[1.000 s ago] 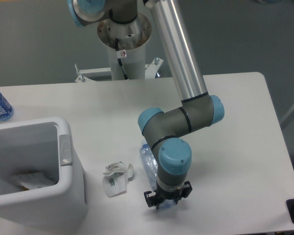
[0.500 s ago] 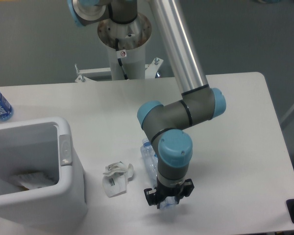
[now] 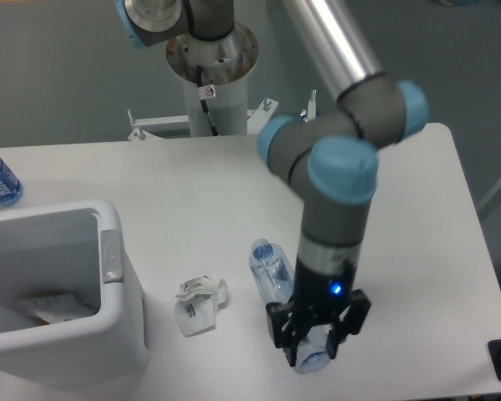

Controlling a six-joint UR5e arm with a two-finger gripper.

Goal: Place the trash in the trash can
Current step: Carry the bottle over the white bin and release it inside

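The arm enters from the top centre of the frame, its silver tube running down to the right to a grey elbow joint with blue caps at upper right. The wrist section points down at a slant toward the lower centre. The gripper [image 3: 316, 336] hangs tilted, black fingers [image 3: 281, 327] pointing down, apparently closed around the crushed bottle [image 3: 277, 276].

Clear bluish bottle [image 3: 275, 271], white trash can [image 3: 121, 292]
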